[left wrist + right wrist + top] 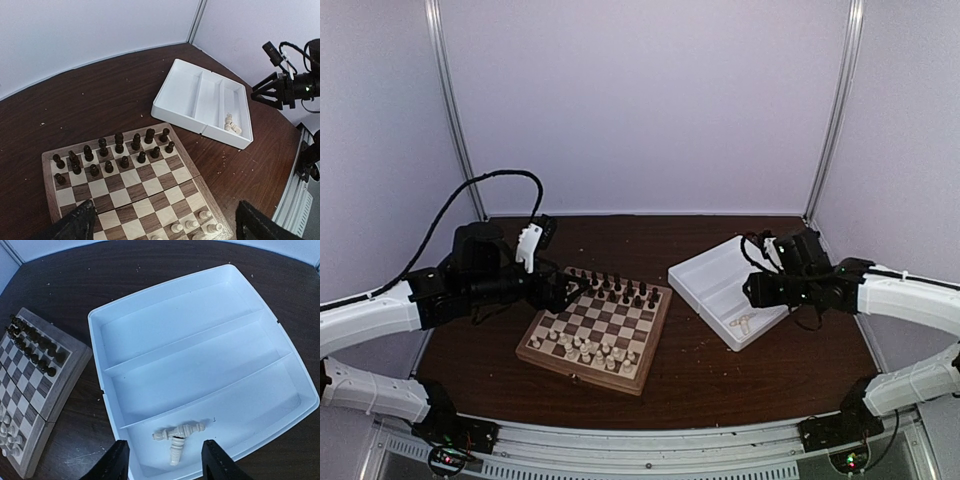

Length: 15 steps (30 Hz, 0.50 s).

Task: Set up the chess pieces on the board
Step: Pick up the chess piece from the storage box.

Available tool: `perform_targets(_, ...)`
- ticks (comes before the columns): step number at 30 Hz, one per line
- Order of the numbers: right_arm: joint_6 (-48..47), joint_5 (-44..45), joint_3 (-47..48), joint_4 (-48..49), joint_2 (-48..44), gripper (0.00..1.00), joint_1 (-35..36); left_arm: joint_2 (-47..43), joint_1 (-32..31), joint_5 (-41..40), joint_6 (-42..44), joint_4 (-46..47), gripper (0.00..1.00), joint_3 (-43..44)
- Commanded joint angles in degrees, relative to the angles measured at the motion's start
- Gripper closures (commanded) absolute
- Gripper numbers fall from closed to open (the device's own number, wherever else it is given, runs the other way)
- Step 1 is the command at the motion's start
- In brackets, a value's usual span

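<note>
**Chess pieces: location and orientation, with gripper status**

1. Table [720, 385]: dark brown wooden top. It carries the board and a white tray.
2. Board [605, 322]: lies flat at left of centre, turned slightly askew to the near table edge. The middle ranks are bare.
3. White tray [715, 280]: sits right of the board, apart from it and set diagonally. It has three long compartments side by side.
4. Left gripper [575, 291]: hovers over the left far corner of the board. Its fingers are spread wide, with nothing between them.
5. Right gripper [166, 462]: hangs above the near-right compartment of the tray. Its fingers stand apart and grip nothing.
6. Dark pieces [115, 150]: stand upright in the two far ranks of the board.
7. Cream pieces on the board [592, 348]: stand upright, long axes vertical, grouped in the near ranks.
8. Cream pieces in the tray [179, 431]: lie on their sides in the compartment under the right gripper.
   - One piece lies with its long axis roughly along the compartment.
   - A second piece [174, 452] lies across it, one end touching the first. Together they form a T.
</note>
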Motion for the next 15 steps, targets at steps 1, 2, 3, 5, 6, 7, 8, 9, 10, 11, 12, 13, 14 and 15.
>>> perform_targets(1,7.06,-1.76,10.62,-15.31,7.96,0.49,-0.43,-0.73,0.39,0.74,1.78,0.84,0.03,1.36)
perform_targets(2,7.83,-1.49,12.69,-17.95,9.75,0.5,-0.58,-0.98,0.39,0.84,1.91,0.53,0.03,1.31)
perform_targets(3,8.56,-1.28,14.24,-20.19,11.35,0.5,-0.82,-1.22,0.39,0.93,2.08,0.37,0.03,1.35)
perform_targets(5,8.91,-1.61,16.2,-22.48,13.61,0.53,-1.08,-1.61,0.39,0.83,2.26,0.25,0.03,1.31)
perform_targets(6,8.93,-1.85,16.57,-22.93,14.05,0.55,-1.34,-1.66,0.39,0.86,2.31,0.19,0.03,1.36)
perform_targets(7,9.06,-2.05,16.68,-23.16,14.46,0.55,-1.7,-1.67,0.39,0.9,2.51,0.02,0.03,1.44)
perform_targets(8,9.55,-2.43,16.68,-23.51,14.75,0.56,-2.35,-1.55,0.39,1.14,2.56,-0.05,0.03,1.58)
perform_targets(9,10.38,-3.36,16.49,-23.61,15.04,0.56,-3.28,-1.33,0.39,1.23,2.67,-0.26,0.03,1.79)
perform_targets(10,11.43,-4.78,16.19,-23.29,15.31,0.56,-4.44,-1.2,0.39,1.34,2.67,-0.42,0.03,1.95)
perform_targets(11,13.07,-6.24,15.8,-22.75,15.49,0.55,-5.46,-1.11,0.39,1.55,2.56,-0.54,0.03,2.1)
perform_targets(12,15.37,-7.71,15.53,-22.41,15.56,0.54,-6.35,-1.06,0.39,1.9,2.54,-0.5,0.03,2.09)
perform_targets(13,17.58,-7.91,15.34,-21.92,15.57,0.55,-6.78,-1.06,0.39,1.98,2.5,-0.43,0.03,2.12)
perform_targets(14,20.07,-7.94,15.13,-21.32,15.55,0.55,-6.84,-1.06,0.39,1.98,2.5,-0.38,0.03,2.06)
perform_targets(15,22.5,-7.94,14.76,-20.51,15.61,0.55,-6.85,-1.06,0.44,2.01,2.4,-0.35,0.03,2.09)
